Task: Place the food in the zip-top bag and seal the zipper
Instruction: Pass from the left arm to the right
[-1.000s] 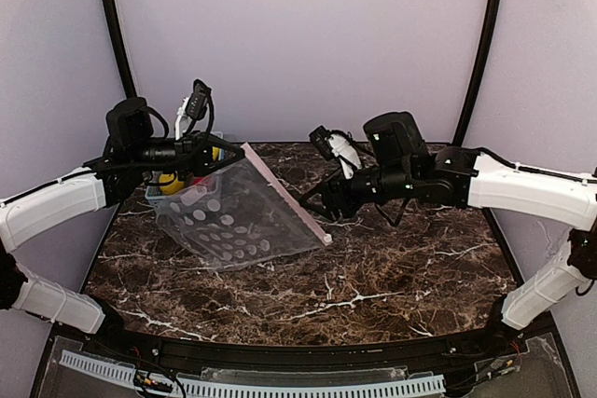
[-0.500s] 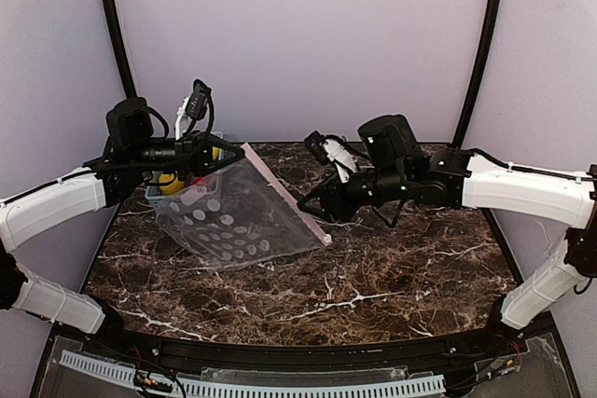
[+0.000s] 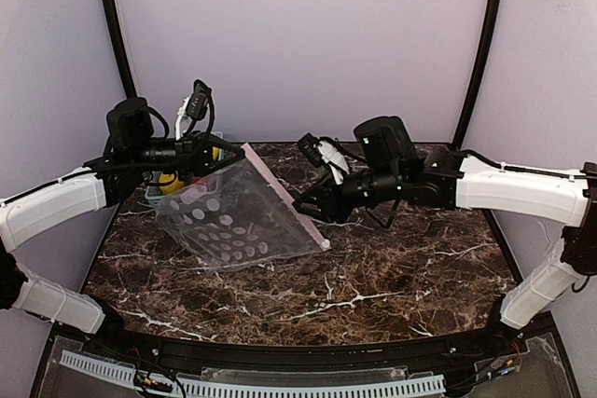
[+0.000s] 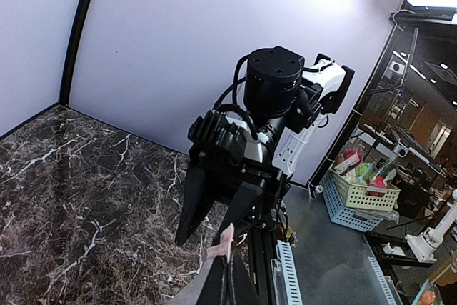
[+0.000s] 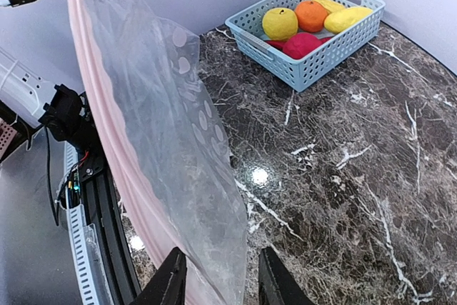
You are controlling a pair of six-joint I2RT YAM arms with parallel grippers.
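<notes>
Straddling the zipper (image 3: 280,188) from 3 o'clock with the right hand (image 3: 306,207), pads apart, nothing pinched yet. Held the zip-top bag (image 3: 233,226) by its 10 o'clock corner in the shut left hand (image 3: 216,157). Sloped along a 10-to-4 o'clock axis, nearest the right hand. Sat unbagged at 9 o'clock in the basket (image 5: 321,58): food (image 5: 280,23).
</notes>
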